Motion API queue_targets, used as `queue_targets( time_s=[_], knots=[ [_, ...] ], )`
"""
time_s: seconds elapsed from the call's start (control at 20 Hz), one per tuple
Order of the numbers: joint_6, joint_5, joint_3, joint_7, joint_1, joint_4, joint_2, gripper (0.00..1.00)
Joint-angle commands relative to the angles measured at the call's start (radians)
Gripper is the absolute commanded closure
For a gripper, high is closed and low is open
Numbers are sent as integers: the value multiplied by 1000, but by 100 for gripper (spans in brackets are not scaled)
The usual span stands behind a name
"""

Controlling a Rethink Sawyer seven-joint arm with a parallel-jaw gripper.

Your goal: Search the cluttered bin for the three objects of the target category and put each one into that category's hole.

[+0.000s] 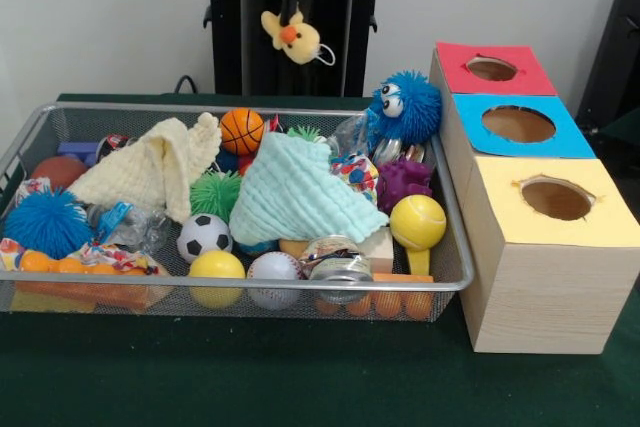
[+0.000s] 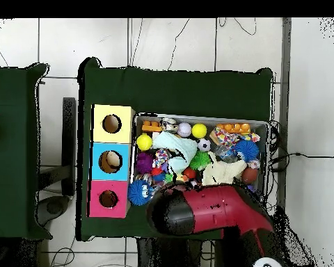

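Observation:
My gripper (image 1: pixel 291 9) hangs at the top of the front view, above the far edge of the bin (image 1: pixel 250 285). It is shut on a small yellow plush duck (image 1: pixel 293 39) with an orange beak, held well above the clutter. The red-topped hole (image 1: pixel 491 68) is on the far box of three to the right, and it also shows in the overhead view (image 2: pixel 108 199). In the overhead view the red arm (image 2: pixel 211 212) covers the gripper and the duck. No tan-orange bear or striped tiger shows; the clutter may hide them.
The bin (image 2: pixel 197 117) holds a pale yellow cloth (image 1: pixel 150 167), a mint cloth (image 1: pixel 300 192), several balls, a blue spiky googly-eyed ball (image 1: pixel 405 107) and a purple plush figure (image 1: pixel 403 182). The blue-topped hole (image 1: pixel 518 124) and the yellow-topped hole (image 1: pixel 556 199) lie nearer the camera.

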Motion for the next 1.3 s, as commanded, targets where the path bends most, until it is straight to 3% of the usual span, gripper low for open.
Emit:
queue_targets(
  time_s=[0.05, 0.7, 1.1, 1.3],
  knots=[
    [-78, 43, -143, 371, 100, 112, -40, 100],
    [72, 116, -258, 510, 363, 61, -113, 100],
    [93, 127, -334, 651, 537, 5, -62, 100],
    [52, 127, -372, 709, 602, -16, -8, 100]
  ],
)
